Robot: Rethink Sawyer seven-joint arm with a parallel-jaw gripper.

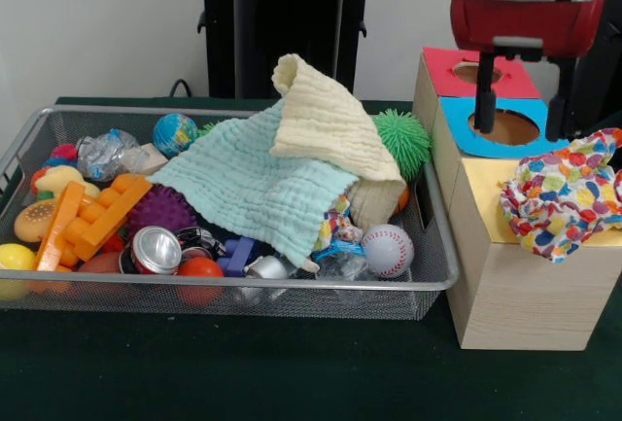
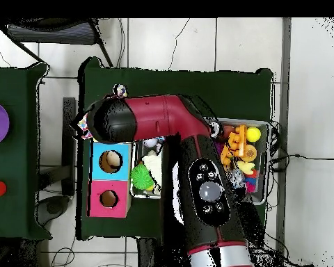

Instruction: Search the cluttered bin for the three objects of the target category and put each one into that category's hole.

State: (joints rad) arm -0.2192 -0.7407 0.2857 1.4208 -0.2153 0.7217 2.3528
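Observation:
A polka-dot cloth lies crumpled on the yellow-topped box and covers its hole; a bit of it peeks out in the overhead view. My gripper hangs open and empty just above it, over the yellow-topped box. The wire bin stands to the left, full of toys. A small dotted patch shows under the mint-green cloth; I cannot tell whether it is another such cloth. In the overhead view my arm hides the yellow box.
A cream cloth lies over the mint one. The bin also holds a green spiky ball, a baseball, a can, orange bricks and a globe ball. A red-topped box stands behind the blue one.

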